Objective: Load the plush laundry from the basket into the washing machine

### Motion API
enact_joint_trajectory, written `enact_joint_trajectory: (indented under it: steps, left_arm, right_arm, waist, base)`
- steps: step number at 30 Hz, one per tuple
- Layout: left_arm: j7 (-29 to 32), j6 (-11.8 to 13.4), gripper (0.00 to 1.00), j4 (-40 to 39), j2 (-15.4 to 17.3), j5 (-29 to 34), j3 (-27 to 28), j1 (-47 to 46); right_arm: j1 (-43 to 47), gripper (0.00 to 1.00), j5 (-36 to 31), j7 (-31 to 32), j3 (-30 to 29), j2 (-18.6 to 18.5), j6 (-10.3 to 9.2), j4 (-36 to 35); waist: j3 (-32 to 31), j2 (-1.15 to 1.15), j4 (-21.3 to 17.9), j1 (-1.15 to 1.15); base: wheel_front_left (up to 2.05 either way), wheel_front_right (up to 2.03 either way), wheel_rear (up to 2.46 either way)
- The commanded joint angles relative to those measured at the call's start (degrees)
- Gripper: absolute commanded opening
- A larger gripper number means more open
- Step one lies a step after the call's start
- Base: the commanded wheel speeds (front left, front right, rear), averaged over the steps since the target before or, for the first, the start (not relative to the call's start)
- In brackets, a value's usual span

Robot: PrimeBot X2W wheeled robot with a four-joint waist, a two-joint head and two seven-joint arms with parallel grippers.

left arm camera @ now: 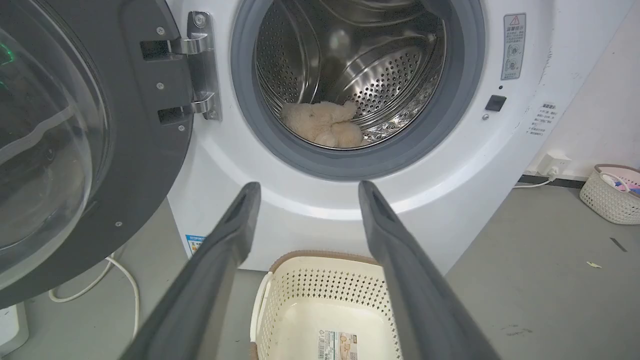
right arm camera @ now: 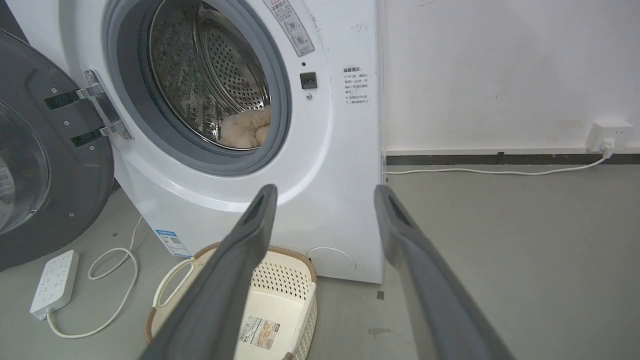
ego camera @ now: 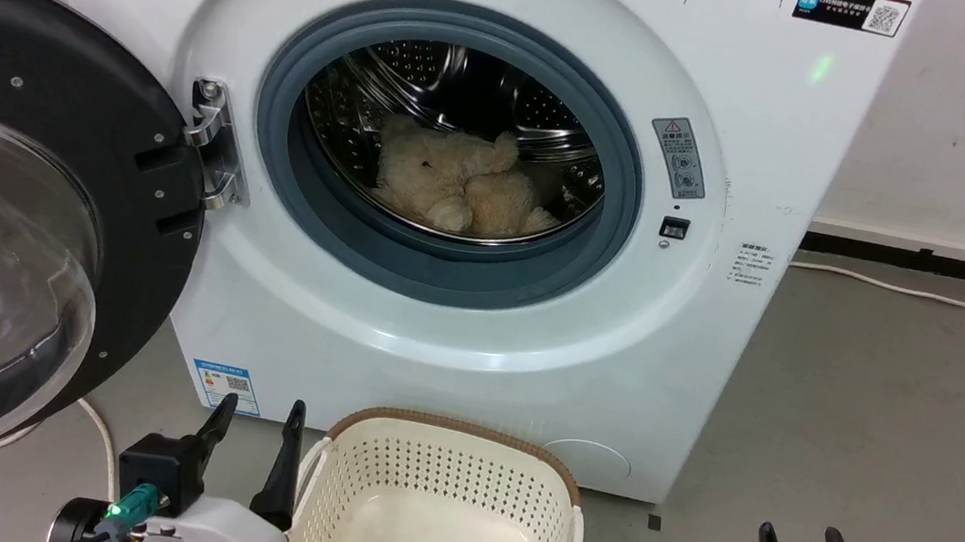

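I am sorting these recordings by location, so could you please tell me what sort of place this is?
Likely a laundry corner of a utility room or test lab: a front-loading washing machine stands on a bare grey floor by a plain white wall, with a power strip beside it.

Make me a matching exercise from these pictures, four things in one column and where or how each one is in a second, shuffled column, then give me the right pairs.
Column one
1. shaggy cream-beige plush toy
2. cream-white perforated plastic basket with a brown rim
3. black-framed round glass door
4. left gripper

Column two
A. swung wide open on its hinge
B. lying at the bottom of the shiny perforated steel drum
C. jaws apart, holding nothing
D. standing on the grey floor in front of the white front-loading washing machine, no toy inside

Pairs: 1-B, 2-D, 3-A, 4-C
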Motion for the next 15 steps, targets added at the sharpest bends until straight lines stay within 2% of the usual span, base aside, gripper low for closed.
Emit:
enact_joint_trajectory:
  steps: [1,6,7,15]
  left_arm:
    - [-0.4,0.3,1.00,0.0,0.0,0.1,-0.1,0.8]
    - [-0.4,0.7,1.00,0.7,0.0,0.1,-0.2,0.8]
    - [-0.2,0.5,0.00,0.6,-0.1,0.0,-0.2,0.0]
    - [0.2,0.2,0.00,0.2,-0.5,0.8,0.3,0.1]
  right_arm:
    - [0.3,1.00,0.2,-0.3,0.0,0.0,-0.04,0.0]
    - [0.3,1.00,0.2,-0.3,-0.1,0.0,-0.04,0.0]
    - [0.0,0.00,0.0,0.0,0.0,0.0,0.00,0.0]
    - [-0.3,0.00,-0.3,0.5,0.0,0.0,0.00,-0.3]
  waist:
    - [0.0,0.00,0.0,0.00]
    - [0.1,0.00,0.0,0.00]
    - [0.1,0.00,0.0,0.00]
    - [0.2,0.00,-0.1,0.00]
  base:
    - [0.00,0.00,0.00]
    - [0.00,0.00,0.00]
    - [0.00,0.00,0.00]
    - [0.00,0.00,0.00]
